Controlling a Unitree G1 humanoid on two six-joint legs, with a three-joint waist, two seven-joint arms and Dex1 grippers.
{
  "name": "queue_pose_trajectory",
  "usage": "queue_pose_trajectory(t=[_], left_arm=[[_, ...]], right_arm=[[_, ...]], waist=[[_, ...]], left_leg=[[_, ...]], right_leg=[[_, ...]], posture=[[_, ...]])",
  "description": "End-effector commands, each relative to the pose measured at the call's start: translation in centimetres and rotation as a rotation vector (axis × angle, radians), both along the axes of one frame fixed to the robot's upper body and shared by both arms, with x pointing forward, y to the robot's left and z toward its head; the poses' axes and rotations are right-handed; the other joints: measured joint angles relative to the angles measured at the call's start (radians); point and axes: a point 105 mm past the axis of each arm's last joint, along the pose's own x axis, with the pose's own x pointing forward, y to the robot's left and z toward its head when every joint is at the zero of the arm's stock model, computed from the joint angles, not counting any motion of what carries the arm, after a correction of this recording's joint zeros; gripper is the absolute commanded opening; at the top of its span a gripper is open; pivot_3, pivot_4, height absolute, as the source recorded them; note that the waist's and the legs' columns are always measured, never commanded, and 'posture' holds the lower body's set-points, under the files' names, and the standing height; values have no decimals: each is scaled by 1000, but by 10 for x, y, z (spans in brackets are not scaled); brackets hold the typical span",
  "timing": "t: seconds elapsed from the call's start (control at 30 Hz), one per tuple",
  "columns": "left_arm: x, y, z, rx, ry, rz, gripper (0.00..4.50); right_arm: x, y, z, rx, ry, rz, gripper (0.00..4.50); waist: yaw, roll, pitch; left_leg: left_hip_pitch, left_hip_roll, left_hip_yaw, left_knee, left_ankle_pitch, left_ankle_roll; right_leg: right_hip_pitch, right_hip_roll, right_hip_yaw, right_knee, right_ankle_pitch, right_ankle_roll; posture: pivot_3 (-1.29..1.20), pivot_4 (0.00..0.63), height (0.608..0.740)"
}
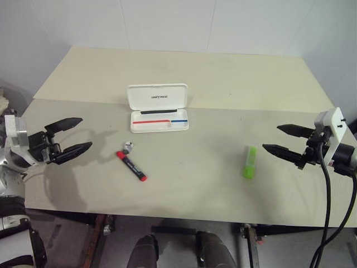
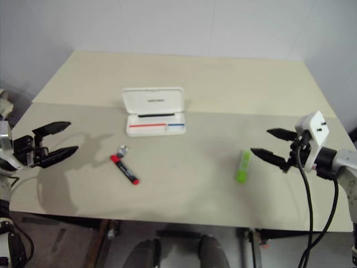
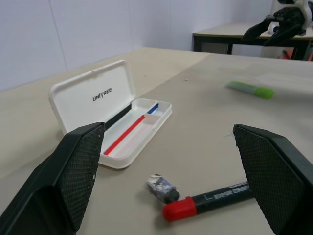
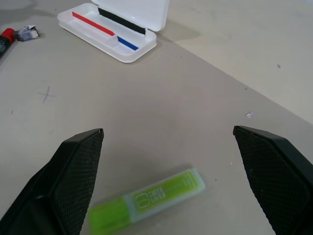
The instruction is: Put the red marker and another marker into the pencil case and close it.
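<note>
The white pencil case (image 1: 158, 109) lies open at the table's middle, lid up, with a red and a blue stripe inside. The red marker (image 1: 131, 166), red-ended with a black middle, lies in front of it toward the left. My left gripper (image 1: 74, 136) hovers open, left of that marker and apart from it. Over on the right lies the lime-green highlighter (image 1: 250, 162), the other marker. Just right of it my right gripper (image 1: 284, 139) stands open and empty. The wrist views show the same case (image 3: 112, 117), red marker (image 3: 215, 198) and highlighter (image 4: 146, 202).
A tiny grey object (image 1: 129, 148) lies beside the red marker's far end. The beige table (image 1: 195, 190) has bare room between the markers and behind the case. A white wall stands beyond its far edge.
</note>
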Motion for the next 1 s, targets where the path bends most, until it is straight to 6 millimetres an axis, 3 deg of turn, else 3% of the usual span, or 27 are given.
queue_pose_trajectory(t=[0.03, 0.17, 0.4, 0.53, 0.7, 1.0], left_arm=[[6, -3, 9, 44, -38, -8, 4453], [18, -20, 11, 53, -20, -52, 4453], [65, -53, 12, 135, 52, -9, 4453], [77, -79, 6, 203, 76, -85, 4453], [95, -96, -15, 386, 146, -49, 4453], [114, -118, -22, 510, 198, -9, 4453]], right_arm=[[2, 7, 15, 15, -87, 9, 4500], [5, 12, 15, 27, -115, 2, 4500], [-4, 32, 15, 58, -116, 39, 4500], [-3, 36, 11, 77, -119, 30, 4500], [-4, 41, 4, 110, -131, 5, 4500], [-20, 41, -12, 146, -119, -63, 4500]], waist=[[0, 0, 0], [0, 0, 0], [5, -2, 1], [1, -2, 1], [1, -3, 2], [5, -5, 3]], left_leg=[[0, 0, 0, 0, 0, 0], [0, 0, 0, 0, 0, 0], [-1, 0, -1, 2, 0, 0], [-1, -1, 0, 1, 0, 0], [-1, 0, -1, 0, 0, 0], [-3, 0, -2, 1, 0, 0]], right_leg=[[0, 0, 0, 0, 0, 1], [0, 0, 0, 0, 2, 3], [0, 1, 0, 1, 4, 8], [0, 1, 0, 0, 4, 8], [-1, 3, 1, 0, 4, 8], [-1, 3, 1, -1, 4, 10]], posture=[[0, 150, 740], [0, 150, 740], [0, 150, 740], [0, 150, 740], [0, 150, 740], [0, 150, 740]])
